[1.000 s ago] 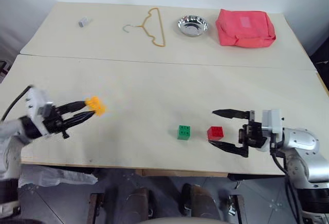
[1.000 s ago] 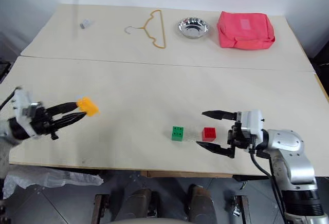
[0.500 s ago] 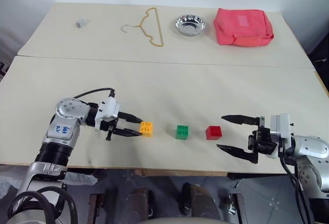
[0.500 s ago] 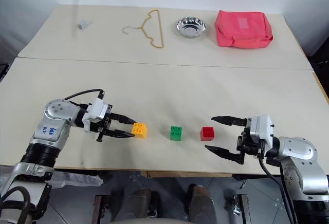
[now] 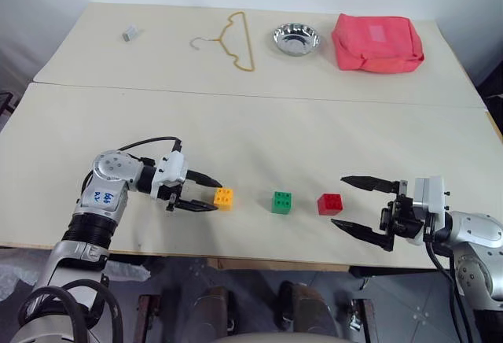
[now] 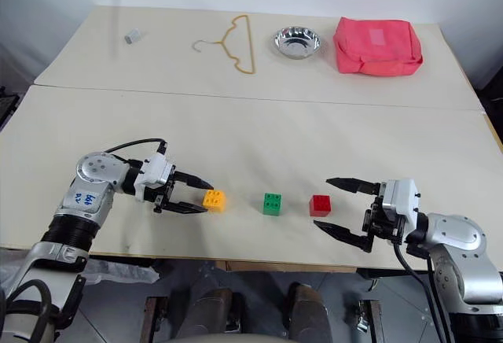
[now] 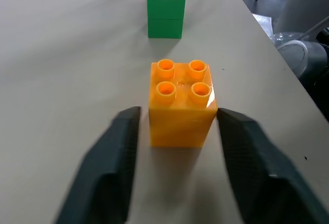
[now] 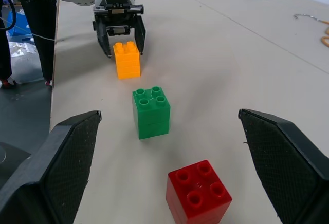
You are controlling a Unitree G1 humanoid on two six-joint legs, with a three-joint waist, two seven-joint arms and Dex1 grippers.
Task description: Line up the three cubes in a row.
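Observation:
Three studded cubes stand in a row near the table's front edge: orange (image 5: 224, 197), green (image 5: 281, 201) and red (image 5: 329, 203). My left gripper (image 5: 215, 197) lies low over the table, pointing right. It is open, with its fingers (image 7: 110, 167) on either side of the orange cube (image 7: 182, 103), which rests on the table. A narrow gap shows on at least one side. To the right of the red cube (image 8: 199, 193), my right gripper (image 5: 339, 201) is wide open and holds nothing. Its fingers (image 8: 61, 162) point along the row.
On the far table lie a small grey object (image 5: 129, 34), a yellow hanger (image 5: 233, 40), a steel bowl (image 5: 295, 38) and a red bag (image 5: 377, 42). A seam (image 5: 251, 95) runs between the two tables. The row sits close to the front edge (image 5: 236, 258).
My left gripper carried the orange cube right and down, setting it on the table left of the green one, and its jaws have parted. My right gripper stayed open and drew back a little to the right.

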